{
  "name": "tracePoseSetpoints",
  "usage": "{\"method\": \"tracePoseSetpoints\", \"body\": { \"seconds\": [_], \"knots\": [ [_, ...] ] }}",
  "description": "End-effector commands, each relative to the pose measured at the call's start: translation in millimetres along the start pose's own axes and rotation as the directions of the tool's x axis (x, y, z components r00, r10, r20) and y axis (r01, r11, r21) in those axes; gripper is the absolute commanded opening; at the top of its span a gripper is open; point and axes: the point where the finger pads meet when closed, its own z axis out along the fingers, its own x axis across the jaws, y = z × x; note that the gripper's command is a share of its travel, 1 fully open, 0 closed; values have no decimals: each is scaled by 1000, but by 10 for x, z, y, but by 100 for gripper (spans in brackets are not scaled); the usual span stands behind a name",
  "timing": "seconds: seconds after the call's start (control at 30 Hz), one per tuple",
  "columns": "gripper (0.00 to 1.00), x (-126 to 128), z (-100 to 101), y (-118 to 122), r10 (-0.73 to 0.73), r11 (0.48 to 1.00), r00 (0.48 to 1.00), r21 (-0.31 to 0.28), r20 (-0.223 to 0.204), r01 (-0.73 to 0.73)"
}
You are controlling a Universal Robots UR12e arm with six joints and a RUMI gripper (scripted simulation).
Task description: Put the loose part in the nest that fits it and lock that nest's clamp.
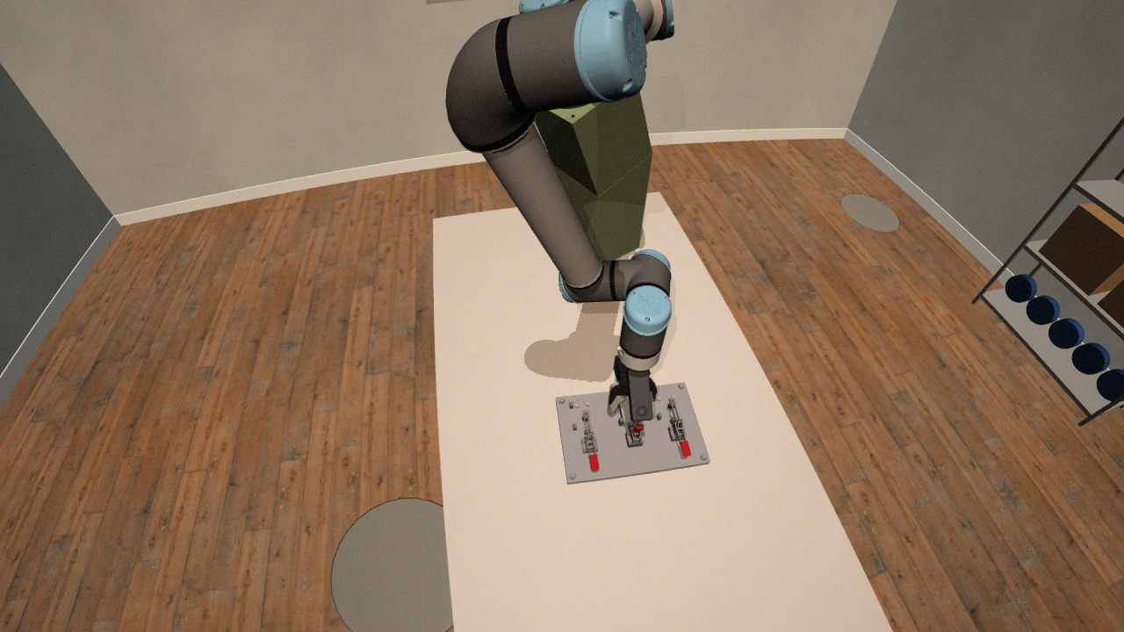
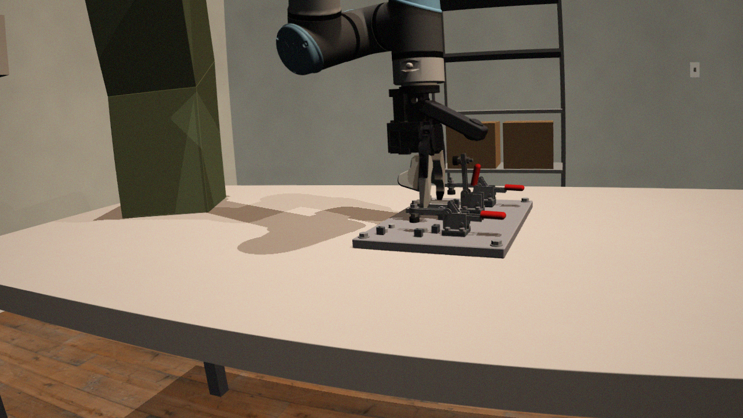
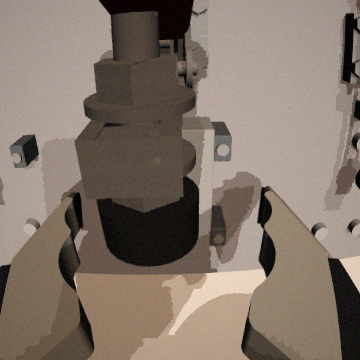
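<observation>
The loose part, a pale grey block (image 3: 206,175), lies in the middle nest, mostly hidden under the middle clamp's raised bar (image 3: 135,162) (image 2: 464,176). Its right side is close beside two dark blocks (image 3: 222,142) (image 3: 218,227); I cannot tell whether they touch. That clamp's red handle (image 2: 476,174) (image 1: 637,428) stands up. My gripper (image 3: 169,192) (image 2: 432,200) (image 1: 629,410) is open, its fingers apart on either side of the part, with gaps. The part's seating on the pads is hidden. No bar presses on it.
The fixture plate (image 1: 629,470) (image 2: 488,247) also carries a left clamp (image 1: 589,441) and a right clamp (image 1: 678,428), both with bars low and red handles lying outward. A dark block (image 3: 24,151) stands left of the part. Bolts stand at the plate's corners.
</observation>
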Motion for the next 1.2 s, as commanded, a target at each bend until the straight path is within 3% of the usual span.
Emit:
{"method": "tracePoseSetpoints", "body": {
  "seconds": [0.0, 1.17],
  "knots": [
    [59, -9, -23, -6, -1, 1000, 1000, 2, 0, 1],
    [59, -16, -67, 3, -2, 1000, 1000, 1, 0, 2]
  ]
}}
